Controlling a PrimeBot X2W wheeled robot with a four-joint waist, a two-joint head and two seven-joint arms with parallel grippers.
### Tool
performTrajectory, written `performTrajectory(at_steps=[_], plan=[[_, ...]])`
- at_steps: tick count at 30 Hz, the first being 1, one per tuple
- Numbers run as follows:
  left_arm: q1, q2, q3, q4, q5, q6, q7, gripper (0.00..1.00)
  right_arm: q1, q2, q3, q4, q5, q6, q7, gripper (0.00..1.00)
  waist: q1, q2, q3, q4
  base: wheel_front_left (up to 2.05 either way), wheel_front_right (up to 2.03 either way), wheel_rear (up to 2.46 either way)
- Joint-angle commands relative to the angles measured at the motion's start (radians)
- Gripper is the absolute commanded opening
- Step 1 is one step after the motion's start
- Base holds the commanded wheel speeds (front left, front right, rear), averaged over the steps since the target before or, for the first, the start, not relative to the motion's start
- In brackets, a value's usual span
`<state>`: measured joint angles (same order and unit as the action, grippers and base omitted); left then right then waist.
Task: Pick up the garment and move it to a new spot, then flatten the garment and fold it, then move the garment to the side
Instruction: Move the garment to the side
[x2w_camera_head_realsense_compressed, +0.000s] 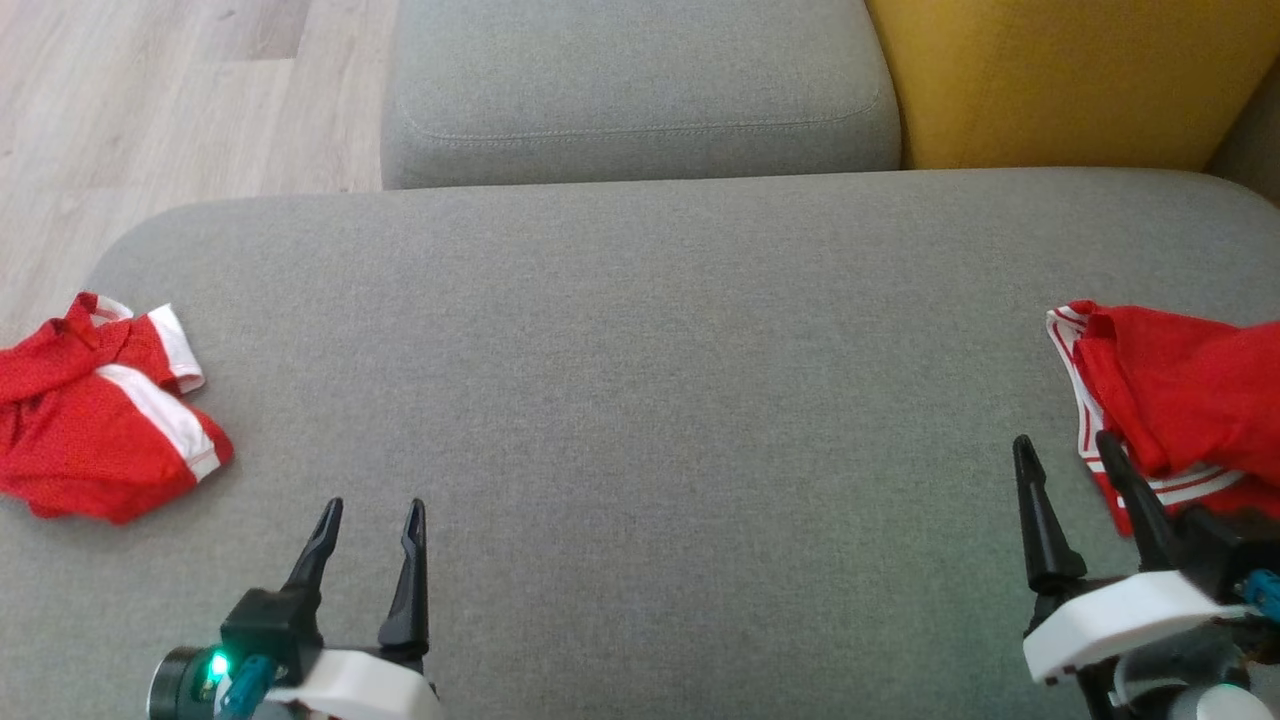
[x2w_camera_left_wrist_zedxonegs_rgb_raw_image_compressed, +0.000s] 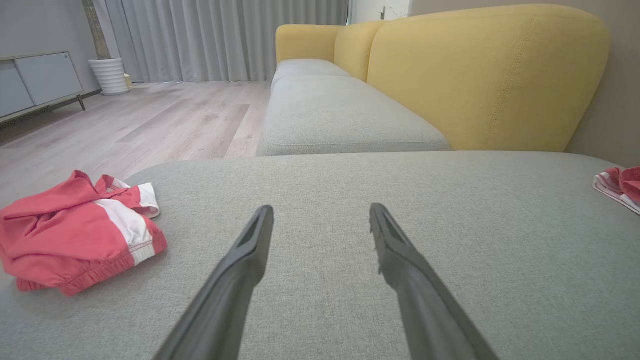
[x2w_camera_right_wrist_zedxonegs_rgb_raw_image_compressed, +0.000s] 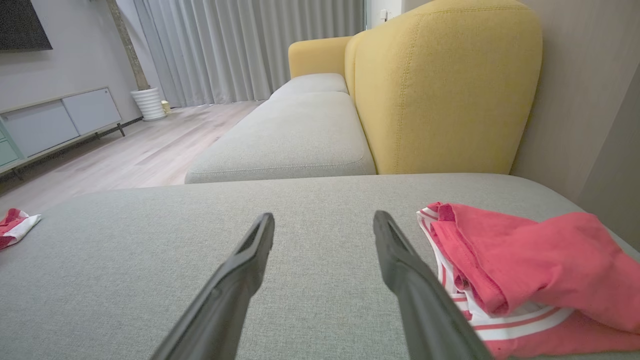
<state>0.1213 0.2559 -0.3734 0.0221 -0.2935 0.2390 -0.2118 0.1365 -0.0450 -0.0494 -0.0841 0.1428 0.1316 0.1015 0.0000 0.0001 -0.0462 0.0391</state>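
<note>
A crumpled red garment with white bands (x2w_camera_head_realsense_compressed: 90, 430) (x2w_camera_left_wrist_zedxonegs_rgb_raw_image_compressed: 75, 240) lies at the left edge of the grey seat cushion (x2w_camera_head_realsense_compressed: 640, 380); a corner of it shows in the right wrist view (x2w_camera_right_wrist_zedxonegs_rgb_raw_image_compressed: 12, 225). Another red garment with striped white trim (x2w_camera_head_realsense_compressed: 1170, 400) (x2w_camera_right_wrist_zedxonegs_rgb_raw_image_compressed: 525, 260) (x2w_camera_left_wrist_zedxonegs_rgb_raw_image_compressed: 620, 185) lies bunched at the cushion's right edge. My left gripper (x2w_camera_head_realsense_compressed: 374, 505) (x2w_camera_left_wrist_zedxonegs_rgb_raw_image_compressed: 321, 207) is open and empty, to the right of the left garment and apart from it. Just left of the right garment, my right gripper (x2w_camera_head_realsense_compressed: 1063, 440) (x2w_camera_right_wrist_zedxonegs_rgb_raw_image_compressed: 324, 215) is open and empty, its right finger close beside the cloth.
A second grey seat cushion (x2w_camera_head_realsense_compressed: 640, 90) lies beyond the one I work on, with a yellow sofa back (x2w_camera_head_realsense_compressed: 1070, 80) to the right. Wooden floor (x2w_camera_head_realsense_compressed: 150, 100) is at the far left. A low cabinet (x2w_camera_right_wrist_zedxonegs_rgb_raw_image_compressed: 60, 120) and curtains (x2w_camera_right_wrist_zedxonegs_rgb_raw_image_compressed: 240, 50) stand across the room.
</note>
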Motion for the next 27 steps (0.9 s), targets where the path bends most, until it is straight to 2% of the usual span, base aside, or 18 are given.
performTrajectory(at_steps=[1,7,12,27], plan=[[-0.054,0.022,0.036,-0.029,-0.010,0.007,-0.003,1.00,-0.026,-0.005,0.018,-0.042,0.007,-0.001,0.002,1.00,0.0000,-0.0001,0.000,0.001,0.00,0.00,0.00],[-0.062,0.024,0.033,-0.031,-0.007,0.011,-0.004,1.00,-0.022,-0.005,0.007,-0.046,0.007,-0.001,0.004,1.00,0.0000,-0.0001,0.002,0.012,0.00,0.00,0.00],[-0.079,0.027,0.033,-0.032,-0.002,0.014,-0.007,1.00,-0.016,-0.005,0.001,-0.059,0.005,-0.001,0.005,1.00,0.0000,-0.0001,0.006,0.051,0.00,0.00,0.00],[-0.122,0.050,0.059,-0.043,-0.001,0.026,-0.015,1.00,0.005,-0.005,0.054,-0.102,0.025,-0.001,0.002,1.00,0.0000,-0.0001,0.008,0.315,0.00,0.00,0.00]])
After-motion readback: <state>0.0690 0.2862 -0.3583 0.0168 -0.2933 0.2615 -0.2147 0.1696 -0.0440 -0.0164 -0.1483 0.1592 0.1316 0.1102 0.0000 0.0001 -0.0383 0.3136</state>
